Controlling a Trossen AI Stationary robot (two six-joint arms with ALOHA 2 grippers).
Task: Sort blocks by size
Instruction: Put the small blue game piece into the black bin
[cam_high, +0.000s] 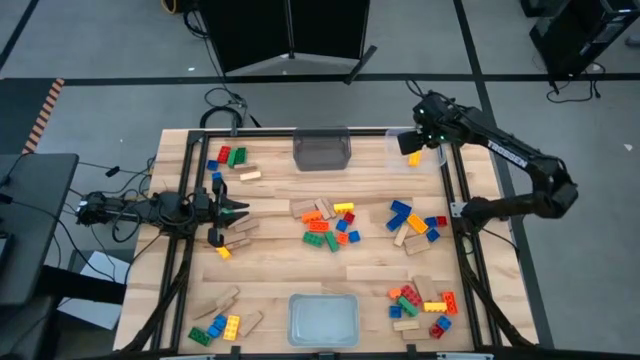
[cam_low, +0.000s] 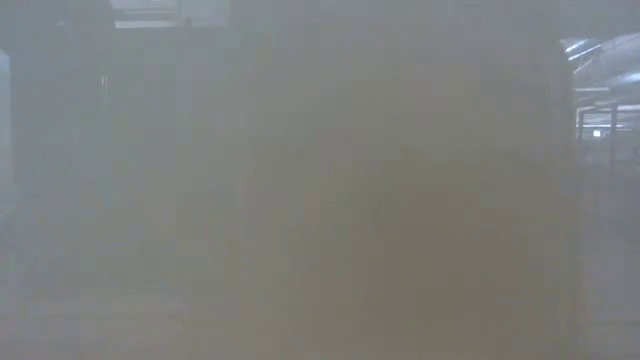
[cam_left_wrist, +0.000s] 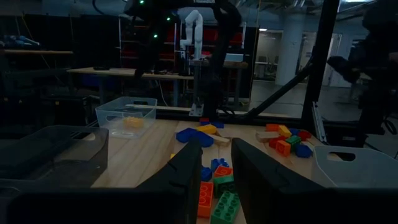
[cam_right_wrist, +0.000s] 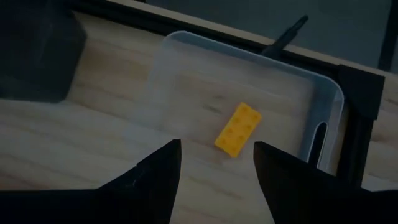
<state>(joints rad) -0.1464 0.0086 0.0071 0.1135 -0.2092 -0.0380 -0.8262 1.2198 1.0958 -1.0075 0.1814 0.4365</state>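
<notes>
Studded bricks and tan wooden blocks lie in several clusters on the wooden table (cam_high: 270, 270): far left (cam_high: 228, 158), centre (cam_high: 330, 225), right (cam_high: 415, 222), near right (cam_high: 422, 303) and near left (cam_high: 222, 322). My right gripper (cam_right_wrist: 217, 162) is open and empty above the clear bin (cam_right_wrist: 323, 106) at the far right corner. One yellow brick (cam_right_wrist: 238, 129) lies flat on that bin's floor. My left gripper (cam_high: 235, 212) is open and empty, raised at the table's left side, pointing toward the centre cluster (cam_left_wrist: 214, 186). A few blocks (cam_high: 238, 236) lie just beside it.
A grey bin (cam_high: 321, 150) stands at the far middle and a clear bin (cam_high: 323, 318) at the near middle. A dark metal frame (cam_high: 455, 200) runs along the table's edges. The low view shows only haze.
</notes>
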